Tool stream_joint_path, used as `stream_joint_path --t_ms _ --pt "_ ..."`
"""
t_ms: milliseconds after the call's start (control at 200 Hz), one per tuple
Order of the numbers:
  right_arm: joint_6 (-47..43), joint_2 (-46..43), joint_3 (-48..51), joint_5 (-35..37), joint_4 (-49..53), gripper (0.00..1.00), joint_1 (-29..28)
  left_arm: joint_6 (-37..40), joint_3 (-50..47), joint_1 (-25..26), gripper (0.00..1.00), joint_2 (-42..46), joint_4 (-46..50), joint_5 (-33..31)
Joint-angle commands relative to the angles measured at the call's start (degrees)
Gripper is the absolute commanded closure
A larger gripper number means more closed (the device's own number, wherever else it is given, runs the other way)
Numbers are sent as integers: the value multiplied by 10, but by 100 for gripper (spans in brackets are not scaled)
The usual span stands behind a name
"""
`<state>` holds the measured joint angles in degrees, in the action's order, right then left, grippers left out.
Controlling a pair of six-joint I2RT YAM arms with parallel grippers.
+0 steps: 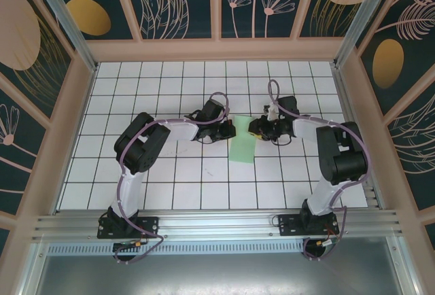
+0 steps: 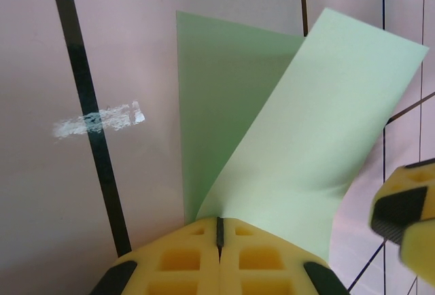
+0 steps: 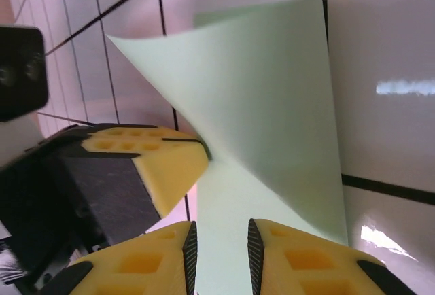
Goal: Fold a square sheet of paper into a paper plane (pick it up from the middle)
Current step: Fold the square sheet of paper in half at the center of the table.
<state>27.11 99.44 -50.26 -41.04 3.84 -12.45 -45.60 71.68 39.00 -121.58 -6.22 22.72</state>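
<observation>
Left pincer (image 2: pixel 219 230) tight on near edge of paper sheet (image 2: pixel 306 125)

Bright, even overhead light; faint soft shadows. White glare streaks on glossy table (image 2: pixel 41 50) in wrist views; top view sharp.

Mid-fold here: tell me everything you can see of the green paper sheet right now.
The green paper sheet is thin, plain, pale mint and unmarked. It sits near the middle of the gridded table, partly doubled over: one layer lies low toward the surface and another flap rises at an angle. The left gripper is shut on it where the layers meet. The right gripper has its jaws apart with the paper beyond them, not visibly clamped.
</observation>
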Motion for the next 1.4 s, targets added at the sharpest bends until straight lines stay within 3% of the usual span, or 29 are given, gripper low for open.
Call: stream_joint_path --t_ms 0,360,656,961,1396 --pt "-18 22 -12 -38 -21 70 8 13 -6 4 95 -41 53 -13" --pt "-20 91 -3 3 -21 71 15 16 -3 4 95 -44 60 -13" --pt "-20 21 -68 -15 21 70 15 21 4 3 95 -42 74 -21" --pt "-17 76 -82 -31 1 70 15 19 6 3 95 -41 74 -18" --pt "-32 135 -67 47 9 70 22 21 4 3 95 -41 74 -18"
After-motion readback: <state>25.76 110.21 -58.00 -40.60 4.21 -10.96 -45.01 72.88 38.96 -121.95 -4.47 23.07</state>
